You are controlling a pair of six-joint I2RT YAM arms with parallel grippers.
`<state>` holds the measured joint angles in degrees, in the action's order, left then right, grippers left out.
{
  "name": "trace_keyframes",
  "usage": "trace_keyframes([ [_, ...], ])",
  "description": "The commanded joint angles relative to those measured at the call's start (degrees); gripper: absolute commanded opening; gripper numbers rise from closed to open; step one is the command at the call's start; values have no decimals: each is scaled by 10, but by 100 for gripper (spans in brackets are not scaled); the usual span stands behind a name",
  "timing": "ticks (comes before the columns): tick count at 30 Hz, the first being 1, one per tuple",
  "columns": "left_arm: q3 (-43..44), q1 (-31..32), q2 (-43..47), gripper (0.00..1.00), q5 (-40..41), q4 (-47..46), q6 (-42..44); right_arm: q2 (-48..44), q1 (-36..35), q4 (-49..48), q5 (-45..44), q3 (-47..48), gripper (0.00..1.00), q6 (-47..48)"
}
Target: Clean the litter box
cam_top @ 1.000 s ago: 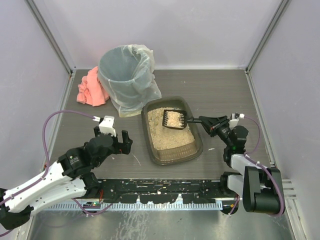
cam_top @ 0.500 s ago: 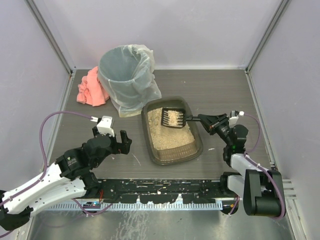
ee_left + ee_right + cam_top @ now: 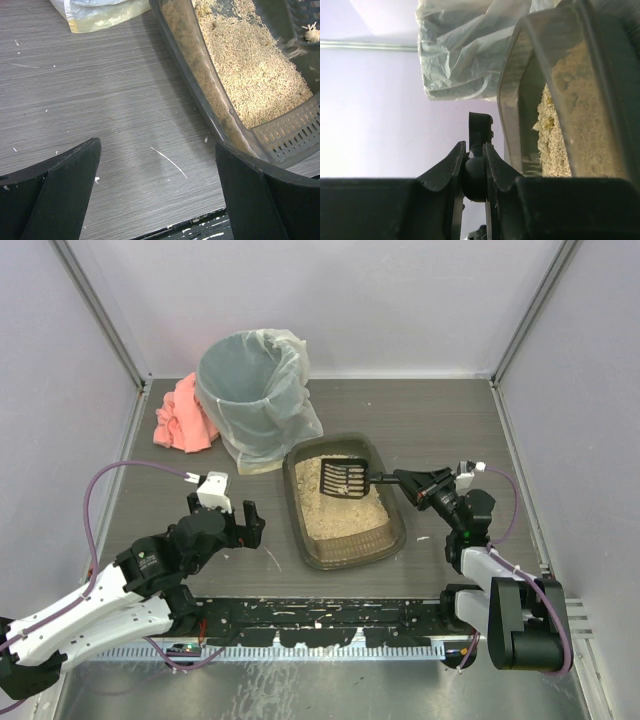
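The litter box (image 3: 345, 550), a shallow dark tray with beige litter, lies mid-table; it also shows in the left wrist view (image 3: 200, 90) and the right wrist view (image 3: 517, 100). My right gripper (image 3: 412, 483) is shut on the handle of a black slotted scoop (image 3: 346, 478), whose head hangs over the far part of the box with a small clump left in it. In the right wrist view my right gripper (image 3: 473, 150) clamps the scoop handle (image 3: 480, 131). My left gripper (image 3: 246, 522) is open and empty, just left of the box, above the table (image 3: 115, 100).
A tall round bin (image 3: 250, 390) with a whitish plastic liner stands behind the box at the back left. A pink cloth (image 3: 180, 418) lies left of the bin. Grey walls enclose the table on three sides. Litter crumbs speckle the near edge.
The litter that filled the scoop has sifted out, leaving the slotted head nearly bare. The scoop shifted slightly left. The left arm has barely moved.
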<state>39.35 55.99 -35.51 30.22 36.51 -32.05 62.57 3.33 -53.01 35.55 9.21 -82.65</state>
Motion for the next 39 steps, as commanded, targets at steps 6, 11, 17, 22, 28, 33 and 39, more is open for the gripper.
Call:
trace_keyframes([
  [6,1,0,9,98,17,-25,5,-47,1,37,-11,33,1,36],
  [11,2,1,7,98,14,-22,4,-32,-22,45,25,65,1,81],
  [17,0,0,2,98,4,-28,4,-114,-37,294,-70,114,1,233],
  [22,-15,1,5,94,2,-40,4,-144,-66,480,-154,236,1,383],
  [28,-19,0,3,96,-3,-43,1,-104,-102,606,-263,348,1,482],
  [33,-20,0,12,97,3,-36,1,-50,-150,651,-306,413,1,532],
  [39,-23,0,15,97,1,-34,1,-4,-251,684,-428,476,1,577],
])
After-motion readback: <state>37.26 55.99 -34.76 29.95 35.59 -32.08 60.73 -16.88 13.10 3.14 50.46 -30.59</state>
